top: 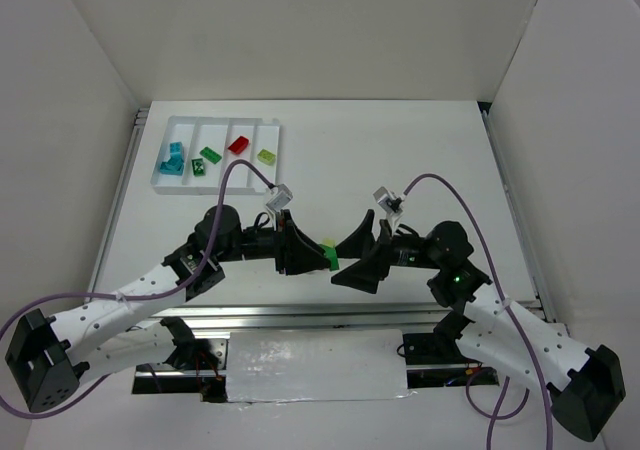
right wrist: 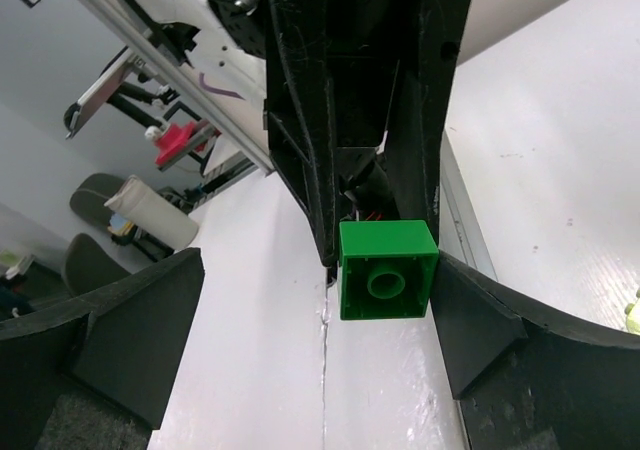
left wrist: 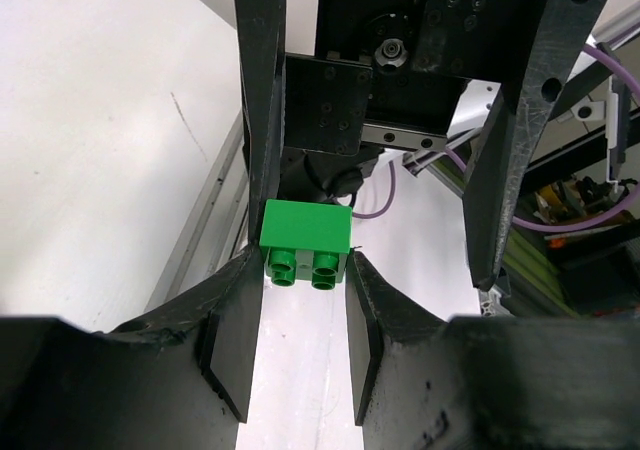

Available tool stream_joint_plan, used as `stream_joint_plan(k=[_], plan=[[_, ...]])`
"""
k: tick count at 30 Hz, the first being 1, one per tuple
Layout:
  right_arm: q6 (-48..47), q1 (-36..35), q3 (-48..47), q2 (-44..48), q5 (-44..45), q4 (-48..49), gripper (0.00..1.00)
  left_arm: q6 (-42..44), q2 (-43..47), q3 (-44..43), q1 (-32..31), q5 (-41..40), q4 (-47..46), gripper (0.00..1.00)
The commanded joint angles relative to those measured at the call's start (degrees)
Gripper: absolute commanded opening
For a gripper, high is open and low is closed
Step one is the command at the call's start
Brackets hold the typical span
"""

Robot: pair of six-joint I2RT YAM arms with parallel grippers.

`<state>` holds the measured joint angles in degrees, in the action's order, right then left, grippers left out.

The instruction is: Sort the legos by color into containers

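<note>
Well, in the top view my arms meet mid-table, well apart from the tray [top: 226, 120]. My left gripper [top: 318, 255] is clamped on the green lego [top: 332, 258], and my right gripper [top: 352, 261] gapes wide around it, gripping nothing. I read this as a handover. Next I would back the right arm off, then carry the lego to the green compartment [top: 212, 130] (second from left). In the left wrist view its studs face the camera. In the right wrist view the hollow underside faces me; the footprint looks square, so there is no real long axis.
</note>
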<state>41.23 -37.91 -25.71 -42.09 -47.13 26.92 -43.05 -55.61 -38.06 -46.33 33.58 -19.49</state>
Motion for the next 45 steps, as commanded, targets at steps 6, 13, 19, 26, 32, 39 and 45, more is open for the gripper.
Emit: stream_joint_plan(k=[6, 13, 19, 26, 32, 39, 45], plan=[[-3.26, -0.32, -1.62, -0.37, 6.97, -4.42, 0.88, 1.39, 2.18, -3.24, -1.84, 2.10, -4.68, 0.00], [-2.74, -0.23, -1.09, 0.51, 4.77, -1.78, 0.02, 1.04, 1.39, -2.89, -1.75, 2.98, -6.00, 0.00], [-2.12, -0.23, -0.48, 1.22, 3.36, -0.46, 0.79, 2.26, 2.00, -3.24, -1.58, 2.28, -4.43, 0.00], [-2.21, -0.23, -0.39, 1.48, 4.16, -0.99, 1.00, 3.06, 3.49, -3.68, -1.66, 0.96, -2.93, 0.00], [-2.65, -0.15, -0.30, 1.74, 4.51, -1.69, 1.00, 4.28, 4.29, -3.95, -1.49, -2.46, 0.05, 0.00], [-3.70, -0.23, -0.65, 2.27, 4.94, -4.06, 1.00, 7.10, 4.46, -6.49, 1.14, -10.20, 6.65, 0.00], [-6.16, -0.23, -0.65, 2.88, 7.67, -8.98, 1.00, 7.45, 3.50, -9.65, 6.68, -16.52, 11.47, 0.00]])
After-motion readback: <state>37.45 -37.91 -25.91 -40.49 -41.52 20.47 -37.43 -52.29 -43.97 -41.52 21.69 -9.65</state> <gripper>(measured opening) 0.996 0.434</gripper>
